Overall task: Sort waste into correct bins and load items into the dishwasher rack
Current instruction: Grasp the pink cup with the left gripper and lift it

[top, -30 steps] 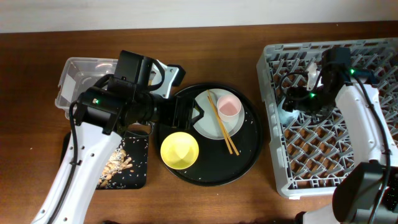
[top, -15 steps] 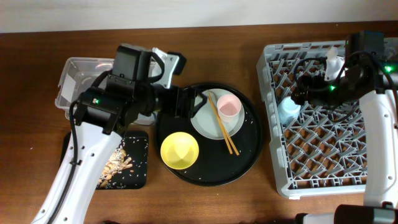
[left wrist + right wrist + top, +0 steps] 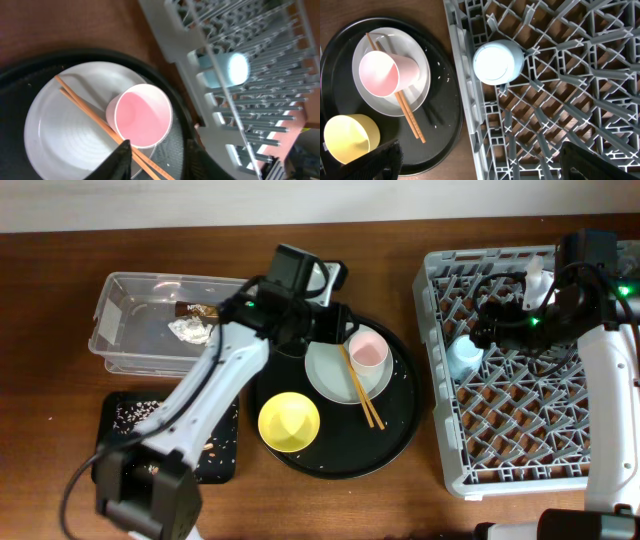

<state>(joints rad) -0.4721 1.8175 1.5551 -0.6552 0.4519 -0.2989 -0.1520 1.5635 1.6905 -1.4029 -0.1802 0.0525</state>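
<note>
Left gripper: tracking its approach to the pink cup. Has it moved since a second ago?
Yes: the left gripper shifted across the plate, from its left edge to beside the pink cup.

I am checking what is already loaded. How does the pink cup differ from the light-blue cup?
Place: the pink cup stands on the pale plate in the round black tray; the light-blue cup sits in the grey rack. Pose: the pink cup shows its open mouth; the light-blue cup shows no opening and seems turned over. Both are small, plain cups of similar size.
</note>
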